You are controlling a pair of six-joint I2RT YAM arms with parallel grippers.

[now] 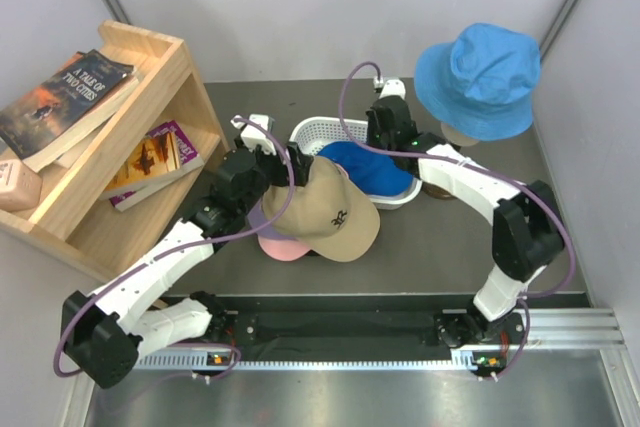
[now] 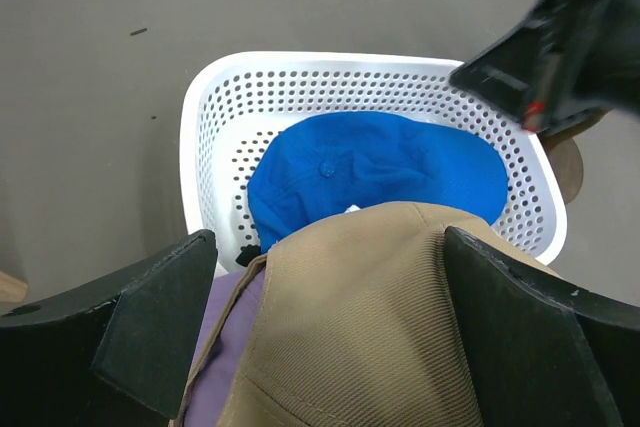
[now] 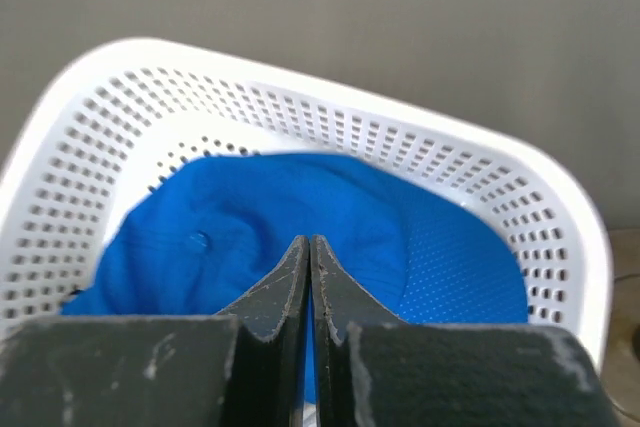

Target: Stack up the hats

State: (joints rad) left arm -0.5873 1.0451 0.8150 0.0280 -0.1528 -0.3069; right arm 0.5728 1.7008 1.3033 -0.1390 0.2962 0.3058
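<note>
Four soft fabric baseball caps can be counted. A tan cap with a small dark logo (image 1: 325, 209) lies near the middle of the grey tabletop (image 1: 450, 247), on top of a lavender cap (image 1: 262, 217) and a pink cap (image 1: 283, 247), of which only edges show at its left and near sides. One royal blue cap (image 1: 367, 169) sits in the single white perforated plastic basket (image 1: 322, 131) toward the far edge of the tabletop, its crown button up; the tan cap's far side reaches up against the basket's near rim.

The left pincer (image 1: 272, 152) hangs over the far-left part of the tan cap with its two black fingers (image 2: 160, 322) spread wide, one on either side of the tan fabric and not closed on it. The right pincer (image 3: 308, 277) is over the basket, its two fingers pressed together just above the blue cap; whether any fabric is caught between the tips cannot be told from the wrist view.

At the far right corner one light blue bucket hat (image 1: 480, 77) sits on a cream mannequin head (image 1: 458, 134) with a wooden stand. Along the left edge stands one slanted wooden shelf (image 1: 140, 117) holding several books in plain sight: a dark paperback (image 1: 62, 99) on another book above and an orange-yellow book on a purple-covered one (image 1: 155, 162) below.
</note>
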